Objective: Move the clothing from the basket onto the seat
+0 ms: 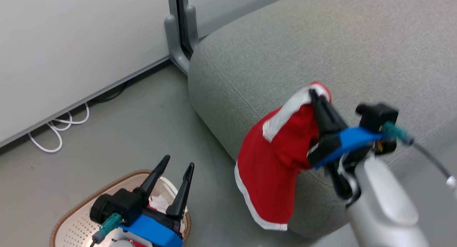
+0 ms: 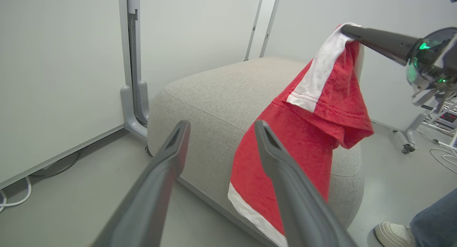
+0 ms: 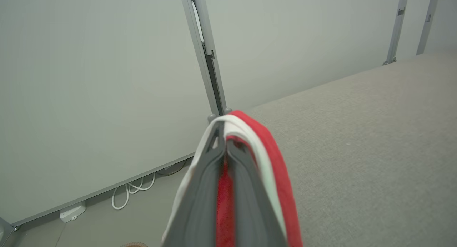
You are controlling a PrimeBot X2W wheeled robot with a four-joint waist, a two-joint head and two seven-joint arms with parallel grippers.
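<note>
A white cable loops on the floor along the foot of the wall, well away from the grey seat. Nearer, but still apart from the seat's rounded corner, the cream basket stands on the floor with a crumpled white cloth inside. The left gripper hangs over the basket, its two dark fingers spread wide with nothing between them, pointing toward the seat. In front of the seat's side a red garment with white trim dangles clear of the floor; whether it brushes the upholstery I can't tell. Above the seat's edge the right gripper is pinched tight on the garment's top fold, with red and white cloth squeezed between its fingers. By the seat's other corner, a person's white shoe rests on the floor.
</note>
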